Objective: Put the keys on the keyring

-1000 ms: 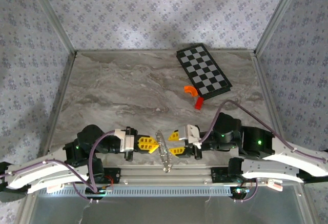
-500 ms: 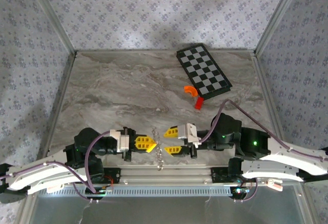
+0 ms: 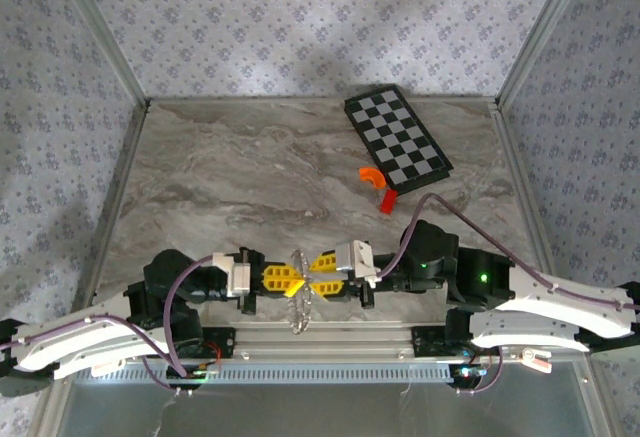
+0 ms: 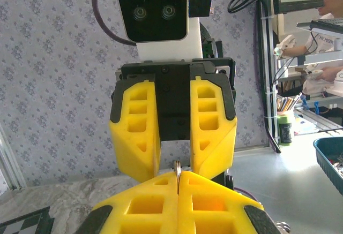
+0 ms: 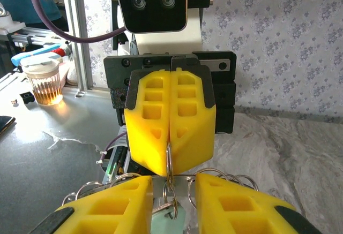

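The keyring (image 3: 300,307) is a silvery string of linked rings that hangs limp between the two grippers at the table's near edge. My left gripper (image 3: 297,282) is shut on one thin ring (image 4: 177,171); the right wrist view shows that ring (image 5: 169,159) pinched at its yellow tips. My right gripper (image 3: 318,277) faces it tip to tip and is open, with its fingers (image 5: 115,202) on either side of the dangling rings without touching them. A pale teal key (image 5: 167,222) hangs from a ring low in that gap. More loops (image 5: 214,174) spread out to the sides.
A black-and-white checkered board (image 3: 398,139) lies at the back right, with an orange curved piece (image 3: 371,175) and a small red block (image 3: 387,202) beside it. A metal rail (image 3: 320,337) runs along the near edge under the grippers. Patterned walls enclose the marble table (image 3: 240,177).
My right gripper has moved left until it is tip to tip with the left gripper, and its jaws have narrowed around the hanging rings. The left gripper has held its grip.
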`<state>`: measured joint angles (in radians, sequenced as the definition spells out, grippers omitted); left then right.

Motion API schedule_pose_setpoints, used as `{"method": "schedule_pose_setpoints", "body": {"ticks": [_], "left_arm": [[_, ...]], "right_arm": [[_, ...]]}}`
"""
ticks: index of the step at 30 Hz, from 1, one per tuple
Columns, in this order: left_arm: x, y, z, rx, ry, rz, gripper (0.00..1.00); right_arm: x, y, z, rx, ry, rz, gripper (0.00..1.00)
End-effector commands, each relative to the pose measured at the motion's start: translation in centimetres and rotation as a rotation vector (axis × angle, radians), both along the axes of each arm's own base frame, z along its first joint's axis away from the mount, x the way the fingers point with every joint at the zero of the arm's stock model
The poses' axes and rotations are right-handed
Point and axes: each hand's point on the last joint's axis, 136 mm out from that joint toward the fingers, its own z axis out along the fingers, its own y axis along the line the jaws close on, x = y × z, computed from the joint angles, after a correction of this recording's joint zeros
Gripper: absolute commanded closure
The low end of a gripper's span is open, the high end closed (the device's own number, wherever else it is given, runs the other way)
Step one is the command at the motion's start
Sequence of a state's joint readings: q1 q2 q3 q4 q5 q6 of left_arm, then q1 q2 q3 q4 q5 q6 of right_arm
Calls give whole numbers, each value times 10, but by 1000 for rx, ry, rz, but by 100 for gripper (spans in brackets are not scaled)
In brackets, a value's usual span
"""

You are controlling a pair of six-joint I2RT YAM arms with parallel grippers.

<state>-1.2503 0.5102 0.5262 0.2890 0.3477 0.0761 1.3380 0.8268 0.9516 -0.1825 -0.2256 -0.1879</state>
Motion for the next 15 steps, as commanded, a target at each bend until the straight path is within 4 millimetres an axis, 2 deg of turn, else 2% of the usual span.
{"method": "schedule_pose_setpoints", "body": {"ticks": [1, 4, 11, 15], "left_arm": [[-3, 8, 22, -83, -10, -5, 100], [-2, 8, 21, -81, -9, -5, 100], [-2, 8, 21, -81, -5, -4, 100], [-2, 7, 20, -78, -2, -3, 100]], "right_arm": [[-3, 1, 4, 18, 2, 15, 72], [-3, 1, 5, 25, 1, 15, 73], [1, 4, 3, 17, 2, -2, 86], [2, 3, 2, 18, 2, -7, 88]]}}
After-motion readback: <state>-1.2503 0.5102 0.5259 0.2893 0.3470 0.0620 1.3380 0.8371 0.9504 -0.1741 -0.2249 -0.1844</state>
